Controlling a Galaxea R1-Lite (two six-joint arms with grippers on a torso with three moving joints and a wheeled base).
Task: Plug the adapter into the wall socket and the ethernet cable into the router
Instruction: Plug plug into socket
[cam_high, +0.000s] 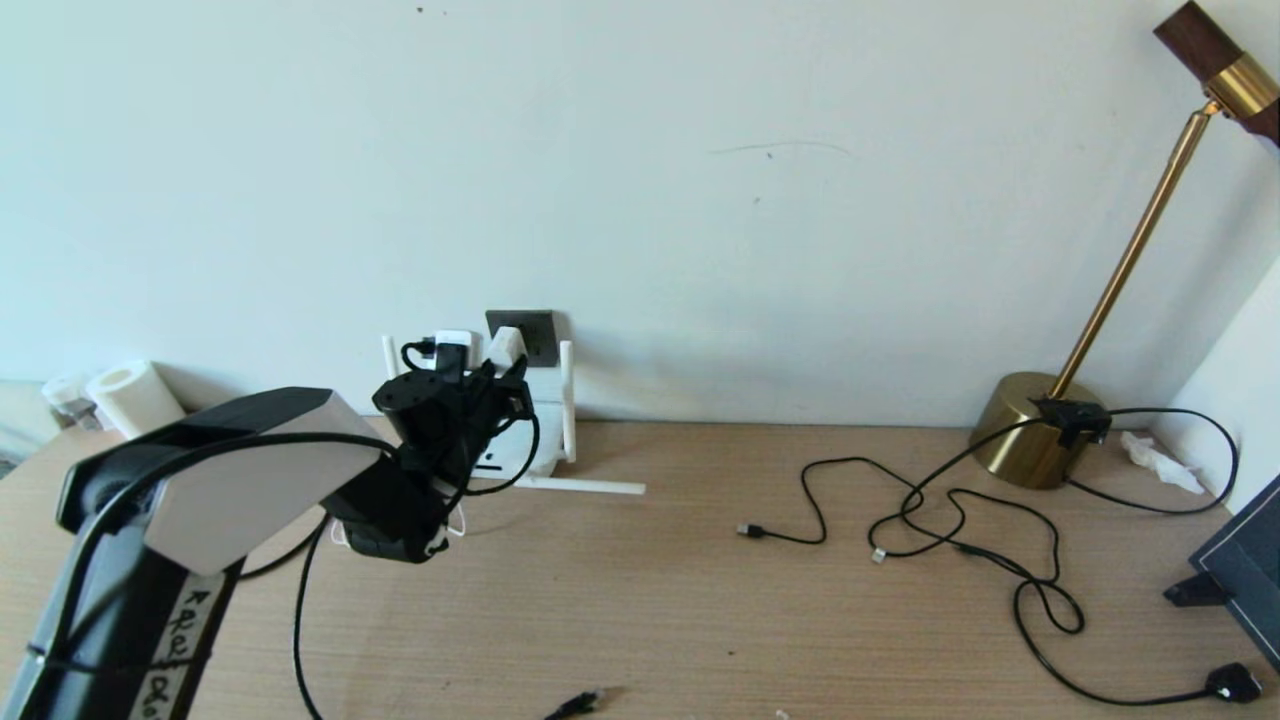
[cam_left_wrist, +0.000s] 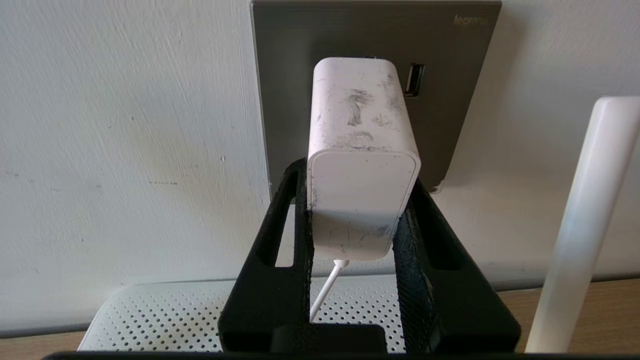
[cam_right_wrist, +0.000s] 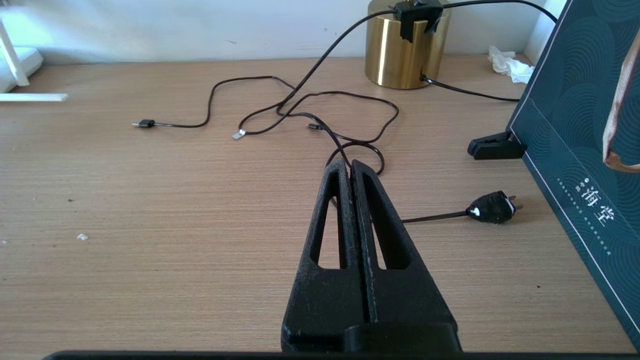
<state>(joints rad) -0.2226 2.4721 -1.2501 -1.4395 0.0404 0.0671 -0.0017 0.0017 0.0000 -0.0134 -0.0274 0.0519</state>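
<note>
The white adapter (cam_left_wrist: 362, 150) is held in my left gripper (cam_left_wrist: 357, 180), whose fingers press its two sides; its far end is against the dark grey wall socket (cam_left_wrist: 450, 100). In the head view the left gripper (cam_high: 505, 372) is at the wall socket (cam_high: 537, 328) with the adapter (cam_high: 508, 345), above the white router (cam_high: 548, 440). The adapter's thin white cord (cam_left_wrist: 325, 290) hangs over the router's perforated top (cam_left_wrist: 165, 315). The black ethernet cable (cam_high: 298, 620) runs under the left arm; its plug tip (cam_high: 578, 703) lies near the table's front edge. My right gripper (cam_right_wrist: 350, 167) is shut and empty, low over the table.
Thin black USB cables (cam_high: 900, 510) sprawl from the brass lamp base (cam_high: 1030, 430) at the right. A black mains plug (cam_high: 1235, 683) and a dark box (cam_high: 1250, 560) sit at the far right. A paper roll (cam_high: 135, 398) stands at the far left. One router antenna (cam_high: 580, 486) lies flat.
</note>
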